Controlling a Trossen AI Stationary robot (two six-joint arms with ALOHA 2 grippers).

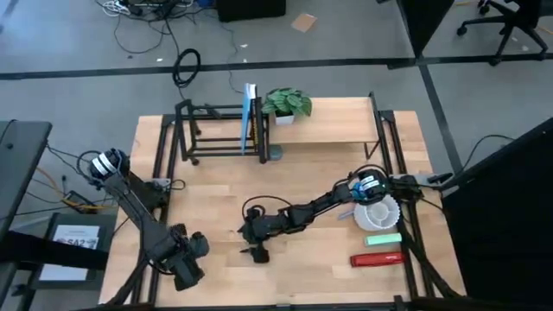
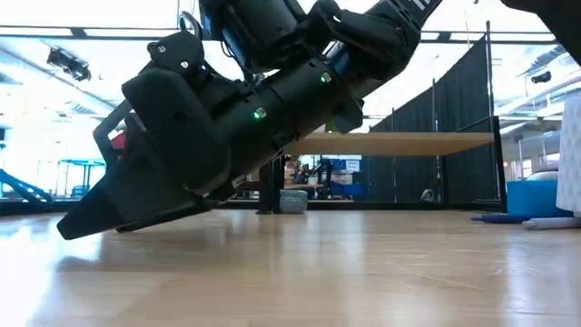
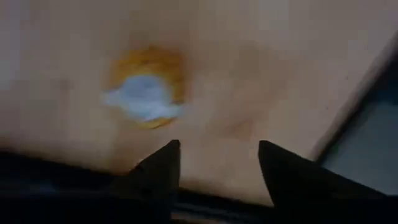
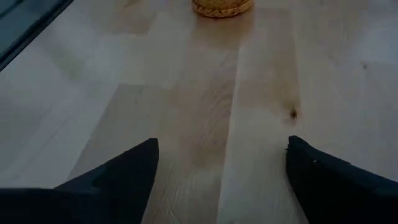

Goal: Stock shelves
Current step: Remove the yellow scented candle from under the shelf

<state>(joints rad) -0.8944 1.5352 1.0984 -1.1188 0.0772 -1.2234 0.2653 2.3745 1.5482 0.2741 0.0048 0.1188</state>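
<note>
Shelves (image 1: 333, 130) stand at the tabletop's (image 1: 216, 203) far edge.
Right gripper (image 4: 219, 163) hovers low mid-tabletop, fingers apart; left gripper (image 3: 214, 163) moves, fingers apart.

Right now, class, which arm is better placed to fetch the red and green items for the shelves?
Right. Its claw is nearer the red item and green item; the left claw sits far across.
</note>
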